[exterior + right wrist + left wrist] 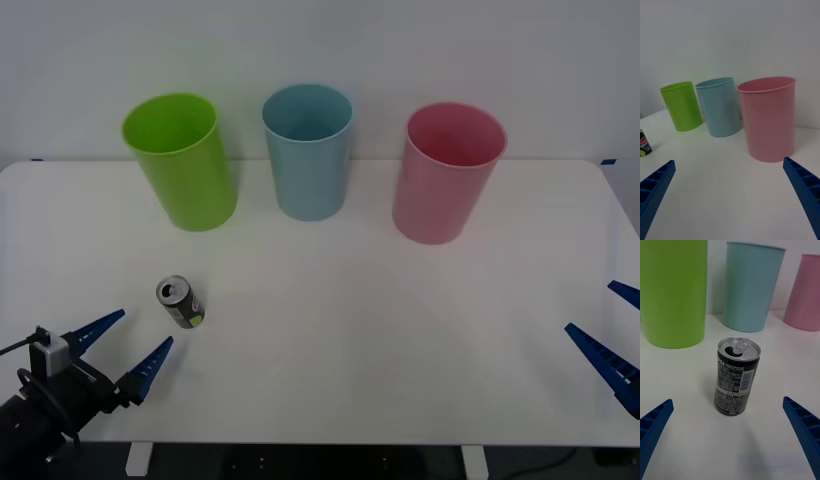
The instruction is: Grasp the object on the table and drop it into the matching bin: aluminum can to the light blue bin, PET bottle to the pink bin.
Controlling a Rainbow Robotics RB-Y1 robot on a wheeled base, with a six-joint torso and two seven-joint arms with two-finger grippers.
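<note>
A small dark grey aluminum can (181, 302) with a silver top stands upright on the white table (350, 330), left of centre; the left wrist view has the can (736, 378) straight ahead between the fingers. My left gripper (135, 346) is open just short of it, near the front edge, touching nothing. The light blue bin (308, 150) stands at the back centre, the pink bin (446, 171) to its right. My right gripper (612, 326) waits open at the table's right edge, facing the pink bin (768, 118) and the light blue bin (719, 106).
A lime green bin (180, 160) stands at the back left, next to the light blue one. The three bins form a row along the far side. Bare tabletop lies between the can and the bins.
</note>
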